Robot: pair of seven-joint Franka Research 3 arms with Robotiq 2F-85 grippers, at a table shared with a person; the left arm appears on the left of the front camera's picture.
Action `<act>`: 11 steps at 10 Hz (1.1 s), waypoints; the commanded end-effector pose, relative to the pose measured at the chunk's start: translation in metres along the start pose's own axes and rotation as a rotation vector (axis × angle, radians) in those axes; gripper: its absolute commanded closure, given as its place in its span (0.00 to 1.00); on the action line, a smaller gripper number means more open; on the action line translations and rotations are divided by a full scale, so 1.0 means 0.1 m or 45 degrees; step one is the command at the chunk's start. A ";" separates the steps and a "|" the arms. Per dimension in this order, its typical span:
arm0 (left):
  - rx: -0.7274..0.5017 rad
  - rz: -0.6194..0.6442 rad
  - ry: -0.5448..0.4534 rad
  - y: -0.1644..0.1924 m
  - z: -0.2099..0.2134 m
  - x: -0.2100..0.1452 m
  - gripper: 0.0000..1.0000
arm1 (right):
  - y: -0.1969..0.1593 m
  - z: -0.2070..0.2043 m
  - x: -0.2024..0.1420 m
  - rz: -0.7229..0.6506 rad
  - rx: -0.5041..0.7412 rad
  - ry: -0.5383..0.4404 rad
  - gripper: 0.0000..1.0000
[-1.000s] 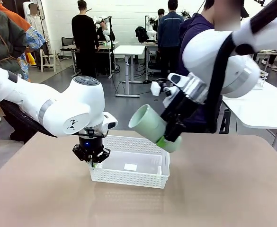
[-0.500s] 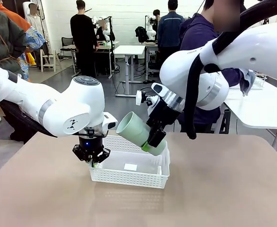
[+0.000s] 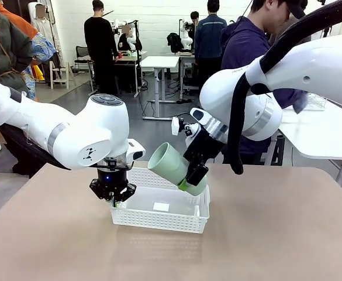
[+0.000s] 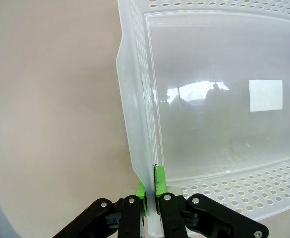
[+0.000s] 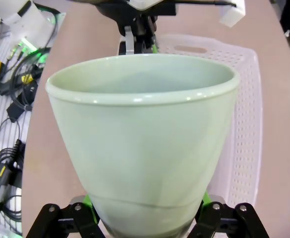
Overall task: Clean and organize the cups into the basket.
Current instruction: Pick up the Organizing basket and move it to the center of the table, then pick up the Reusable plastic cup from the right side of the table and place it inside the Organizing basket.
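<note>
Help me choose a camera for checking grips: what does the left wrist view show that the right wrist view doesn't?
Left wrist view: a close look at the left gripper pinched shut on the basket at its side wall, plus the basket's bare floor with a white label. Right wrist view: the mint green cup, its base held between the fingers of the right gripper, and cables beyond the table edge. Both: the basket, the tan table, and the left gripper at the basket's wall.
</note>
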State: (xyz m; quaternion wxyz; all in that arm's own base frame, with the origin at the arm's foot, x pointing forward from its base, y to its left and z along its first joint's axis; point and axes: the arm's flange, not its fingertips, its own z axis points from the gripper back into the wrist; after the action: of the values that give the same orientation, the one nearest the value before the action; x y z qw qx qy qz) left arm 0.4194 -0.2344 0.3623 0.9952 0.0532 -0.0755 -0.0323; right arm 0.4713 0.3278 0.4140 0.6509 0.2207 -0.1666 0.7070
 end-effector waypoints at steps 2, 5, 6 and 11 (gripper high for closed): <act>0.008 -0.017 -0.003 0.01 -0.02 -0.01 1.00 | -0.04 -0.15 -0.16 -0.009 0.027 -0.024 0.19; 0.008 -0.017 -0.003 0.01 -0.02 -0.01 1.00 | -0.14 -0.32 -0.27 -0.034 0.054 0.001 0.19; 0.008 -0.017 -0.003 0.01 -0.02 -0.01 1.00 | -0.17 -0.38 -0.28 -0.036 0.066 0.006 0.19; 0.008 -0.017 -0.003 0.01 -0.02 -0.01 1.00 | -0.30 -0.64 -0.23 -0.058 0.144 0.089 0.19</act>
State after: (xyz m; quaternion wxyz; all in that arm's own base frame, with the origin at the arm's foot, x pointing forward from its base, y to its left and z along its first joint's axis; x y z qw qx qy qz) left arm 0.4194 -0.2344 0.3623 0.9952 0.0532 -0.0755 -0.0323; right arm 0.4874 0.3384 0.3441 0.6526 0.2427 -0.1130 0.7088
